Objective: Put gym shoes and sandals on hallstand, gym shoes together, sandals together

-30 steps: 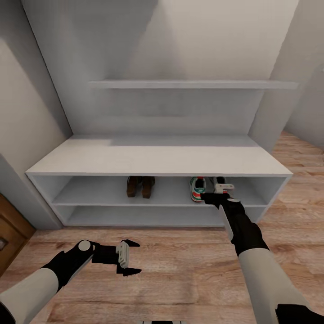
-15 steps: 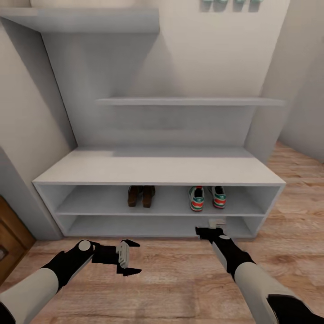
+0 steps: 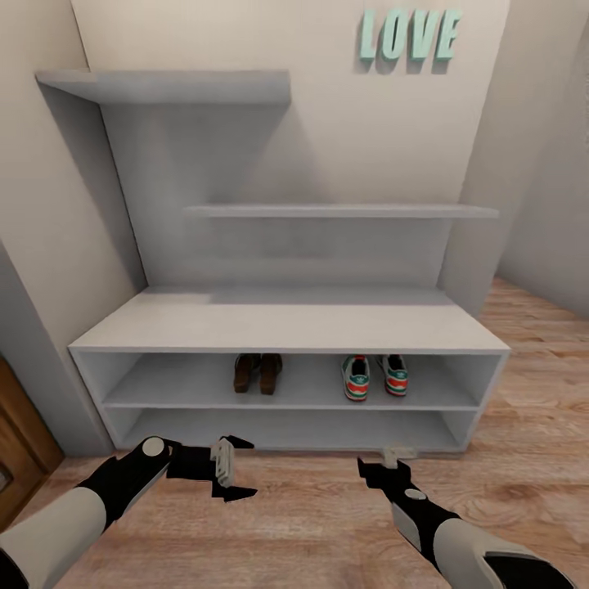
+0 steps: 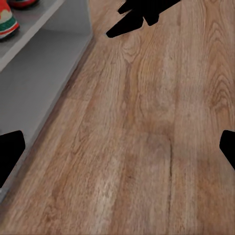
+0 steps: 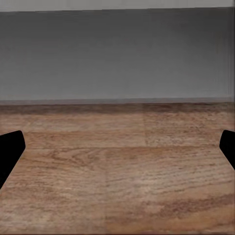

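Since a second ago the right gripper (image 3: pixel 384 466) has come out of the upper shelf bay, where it was at the right-hand sneaker, and now hangs low over the wood floor (image 3: pixel 319 523) in front of the shoe rack (image 3: pixel 286 327); the camera has also tilted up, so the teal LOVE letters (image 3: pixel 409 34) on the wall and the higher wall shelf (image 3: pixel 164 83) now show. Both sneakers (image 3: pixel 375 375) stand side by side in the right part of the upper bay, heels toward the robot, and both sandals (image 3: pixel 257 372) stand side by side nearer the middle of the same bay, well apart from the sneakers. A lower wall shelf (image 3: pixel 339 210) hangs above the rack's top. The left gripper (image 3: pixel 233 468) hovers above the floor in front of the rack's left half, its jaws spread apart and holding nothing; in the left wrist view one sneaker's heel (image 4: pixel 7 22) shows on the shelf edge. The right gripper's fingertips (image 5: pixel 10 152) sit at opposite edges of the right wrist view with bare floor between them, so its jaws are apart and empty too.
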`<state>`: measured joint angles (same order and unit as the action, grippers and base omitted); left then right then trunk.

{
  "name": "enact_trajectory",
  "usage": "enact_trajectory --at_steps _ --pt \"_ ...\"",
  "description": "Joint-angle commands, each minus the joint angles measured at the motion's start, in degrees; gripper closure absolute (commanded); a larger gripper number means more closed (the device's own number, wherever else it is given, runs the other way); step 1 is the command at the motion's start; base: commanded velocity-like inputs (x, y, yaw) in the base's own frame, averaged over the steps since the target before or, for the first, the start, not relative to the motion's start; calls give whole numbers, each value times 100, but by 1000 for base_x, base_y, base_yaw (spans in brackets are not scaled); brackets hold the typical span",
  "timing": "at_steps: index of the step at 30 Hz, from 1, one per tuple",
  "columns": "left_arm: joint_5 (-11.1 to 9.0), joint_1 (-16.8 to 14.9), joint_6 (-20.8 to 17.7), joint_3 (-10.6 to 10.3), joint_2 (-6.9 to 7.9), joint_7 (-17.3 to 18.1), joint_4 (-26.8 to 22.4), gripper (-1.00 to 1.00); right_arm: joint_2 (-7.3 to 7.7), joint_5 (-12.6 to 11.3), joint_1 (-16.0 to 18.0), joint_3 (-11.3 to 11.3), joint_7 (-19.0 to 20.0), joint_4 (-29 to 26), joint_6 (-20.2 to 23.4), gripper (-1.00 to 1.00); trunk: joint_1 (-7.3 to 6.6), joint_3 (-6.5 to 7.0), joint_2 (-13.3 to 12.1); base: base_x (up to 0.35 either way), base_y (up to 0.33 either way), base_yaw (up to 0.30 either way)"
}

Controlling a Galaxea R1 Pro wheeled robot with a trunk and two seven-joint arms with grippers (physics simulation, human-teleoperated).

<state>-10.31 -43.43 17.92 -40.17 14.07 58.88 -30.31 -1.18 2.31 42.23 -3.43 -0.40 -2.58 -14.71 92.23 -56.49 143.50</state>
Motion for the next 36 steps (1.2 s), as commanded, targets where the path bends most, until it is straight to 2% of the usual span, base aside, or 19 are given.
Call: enact_trajectory --at_steps 1,4,11,16,17,19,20,21,22,23,25,26,28,30,31,32,34,35,36 --pt "-44 -8 27 -47 7 -12 17 -100 0 24 -18 -35 -4 9 -36 -100 -4 20 1 0 0 0" --pt "-47 -8 22 -50 1 -22 204 -100 7 24 -84 -35 -4 16 -70 -100 -11 91 -3 0 0 0" --pt "-59 -8 25 -52 -166 -72 1059 -100 5 24 -166 -35 -4 28 -92 -100 -11 93 -3 0 0 0" --pt "-88 -8 27 -50 -195 -146 1429 -100 -7 24 -230 -35 -4 29 -93 -100 -11 93 -3 0 0 0" --pt "-145 -8 27 -48 -198 -172 1553 -100 -10 24 -237 -34 -4 29 -94 -100 -11 93 -3 0 0 0" --pt "-429 -8 31 -42 -202 -210 1830 -100 -14 24 -249 -34 -4 29 -94 -100 -11 93 -3 0 0 0" --pt "-782 -8 34 -34 -202 -232 2061 -100 -18 24 -270 -32 -4 29 -91 -100 -11 93 -3 0 0 0" --pt "-1338 -8 43 -30 -202 -260 2434 -100 -29 24 -285 -29 -4 29 -88 -100 -11 93 -3 0 0 0" --pt "-1477 -8 45 -31 -202 -264 2527 -100 -31 24 -288 -28 -4 29 -89 -100 -11 93 -3 0 0 0" --pt "-1740 -8 50 -32 -202 -272 2670 -100 -34 24 -294 -28 -4 29 -89 -100 -11 93 -3 0 0 0" --pt "-2047 5 53 -30 -203 -280 2790 -100 -37 24 -299 -27 -4 29 -87 -100 -11 93 -3 0 0 0" --pt "-2174 42 55 -29 -203 -295 2836 -100 -38 24 -300 -27 -4 29 -86 -100 -11 93 -3 0 0 0" --pt "-2289 146 54 -27 -201 -371 2875 -100 -39 24 -302 -27 -4 29 -88 -100 -11 93 -3 0 0 0" --pt "-2369 322 54 -26 -202 -661 2899 -100 -40 24 -303 -27 -4 29 -86 -100 -11 93 -3 0 0 0" --pt "-2399 443 54 -26 -210 -1033 2908 -100 -40 24 -303 -27 -5 29 -86 -100 -11 93 -3 0 0 0" --pt "-2407 476 54 -26 -219 -1178 2909 -100 -40 24 -303 -27 -7 29 -85 -100 -11 93 -3 0 0 0" --pt "-2449 592 54 -21 -306 -1747 2915 -100 -40 24 -303 -27 -8 29 -85 -100 -11 93 -3 0 0 0" --pt "-2475 625 54 -21 -338 -1884 2917 -100 -40 24 -303 -27 -9 29 -85 -100 -11 93 -3 0 0 0" --pt "-2626 735 54 -19 -454 -2310 2918 -100 -40 24 -303 -27 -11 29 -85 -100 -11 93 -3 0 0 0"
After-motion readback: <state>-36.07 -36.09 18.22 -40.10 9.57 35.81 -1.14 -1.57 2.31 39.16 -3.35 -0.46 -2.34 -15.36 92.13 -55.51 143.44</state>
